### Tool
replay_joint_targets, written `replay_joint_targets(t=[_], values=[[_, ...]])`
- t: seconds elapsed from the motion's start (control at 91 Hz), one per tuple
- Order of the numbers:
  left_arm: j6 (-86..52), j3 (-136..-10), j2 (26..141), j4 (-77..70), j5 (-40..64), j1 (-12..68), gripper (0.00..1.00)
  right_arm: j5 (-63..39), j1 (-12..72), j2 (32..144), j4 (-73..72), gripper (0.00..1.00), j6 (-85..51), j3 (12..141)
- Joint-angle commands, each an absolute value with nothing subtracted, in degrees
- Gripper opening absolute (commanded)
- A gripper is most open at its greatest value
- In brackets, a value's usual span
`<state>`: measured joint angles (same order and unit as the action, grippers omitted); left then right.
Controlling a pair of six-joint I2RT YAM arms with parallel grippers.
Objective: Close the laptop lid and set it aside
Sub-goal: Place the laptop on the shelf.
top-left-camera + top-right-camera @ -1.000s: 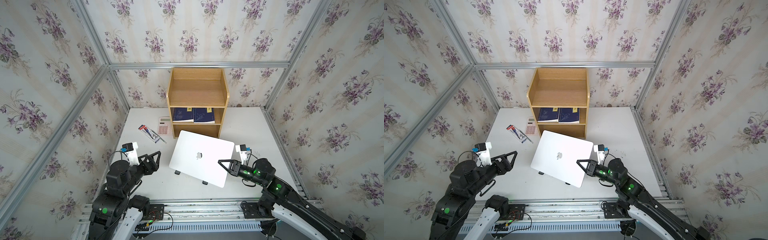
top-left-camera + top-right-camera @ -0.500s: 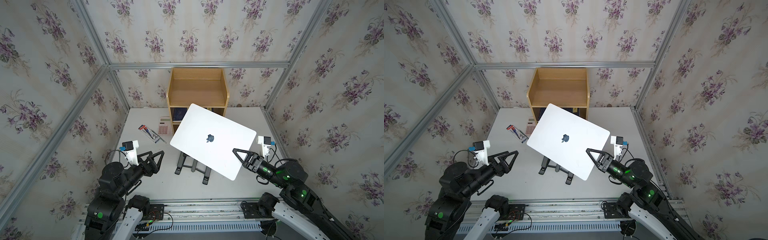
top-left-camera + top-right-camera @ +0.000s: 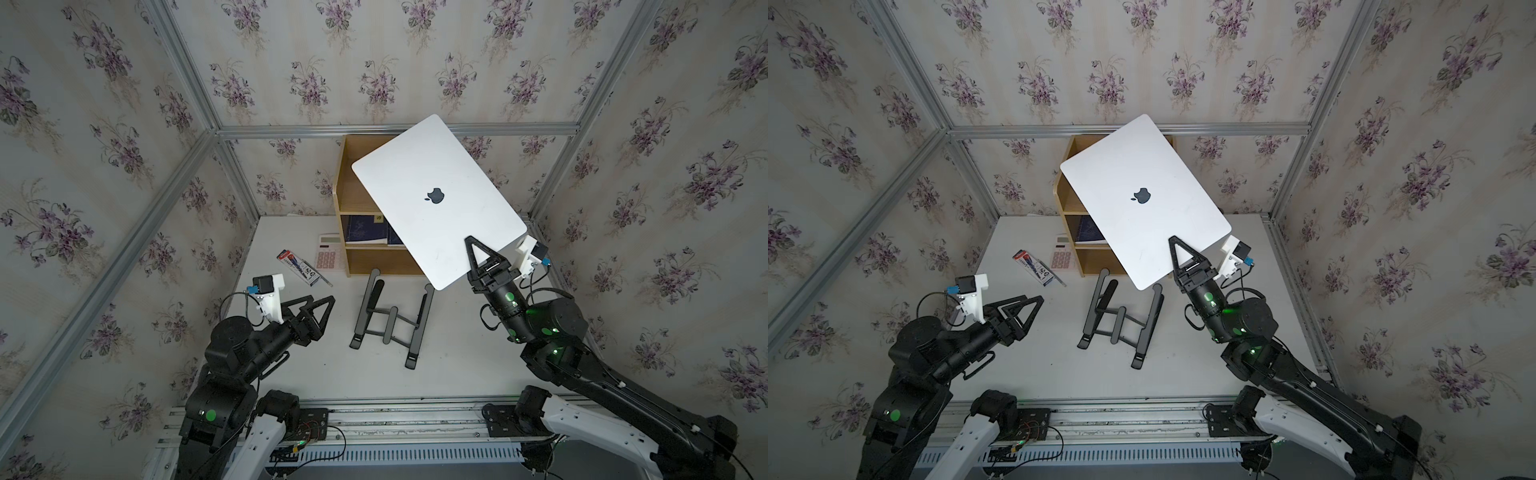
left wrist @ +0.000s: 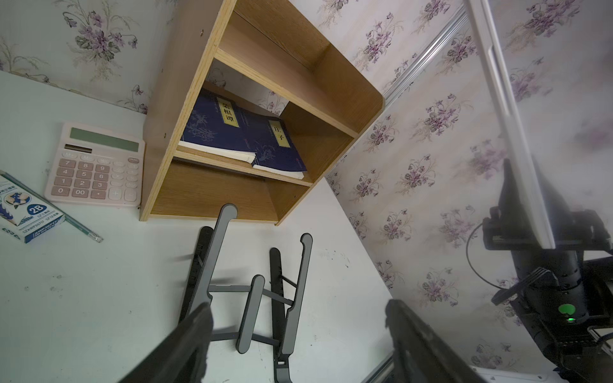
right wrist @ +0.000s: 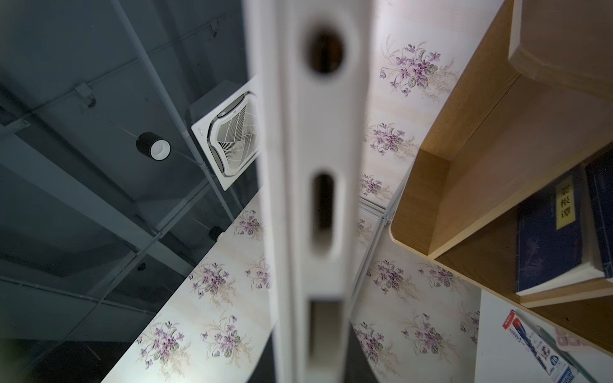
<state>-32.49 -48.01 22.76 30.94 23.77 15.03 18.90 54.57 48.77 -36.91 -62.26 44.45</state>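
Black and empty, the left gripper hovers over the left side of the table, jaws partly spread. At centre stands the bare grey laptop stand. Rightward, the right gripper clamps the near edge of the silver laptop, tilted aloft before the wooden shelf. Its laptop lid seems shut, though the wrist view blurs. The step in hand is setting aside; next calls for a level descent onto the shelf top.

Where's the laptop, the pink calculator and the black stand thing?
laptop (image 3: 434, 196): in a top view, on the apple logo at its centre.
calculator (image 4: 96, 165): left wrist view, on its number keys.
stand (image 4: 251, 311): left wrist view, on its short middle bar.
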Motion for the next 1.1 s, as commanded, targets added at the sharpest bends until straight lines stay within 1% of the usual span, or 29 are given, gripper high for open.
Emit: replay_joint_targets(t=[0.0,0.099,0.253,0.308,0.429,0.648,0.846,1.088], values=[[-31.73,-47.41,22.73,28.15,23.0,15.03,0.84,31.11,59.04,56.11,-56.72,0.0,-56.16,50.16],[-31.81,-47.1,22.54,28.62,21.89,14.96,0.84,35.22,61.18,63.52,-55.2,0.0,-56.0,56.98],[-31.95,-46.96,22.63,29.49,21.1,15.02,0.84,41.16,61.35,71.86,-56.29,0.0,-58.43,62.46],[-32.27,-46.79,22.59,29.61,21.14,15.03,0.84,42.69,61.42,74.15,-53.15,0.0,-60.97,65.12],[-33.18,-46.17,21.63,28.52,22.64,14.99,0.84,45.41,61.35,79.06,-46.63,0.0,-65.75,70.86],[-32.78,-46.14,18.87,30.44,20.74,15.0,0.85,47.69,61.37,88.92,-46.66,0.0,-70.34,77.92],[-32.14,-45.91,19.14,31.41,20.87,15.02,0.85,51.6,61.37,93.93,-45.61,0.0,-72.94,80.84],[-30.22,-45.52,19.34,31.08,20.84,15.03,0.85,52.29,60.0,97.69,-44.52,0.0,-74.81,82.51]])
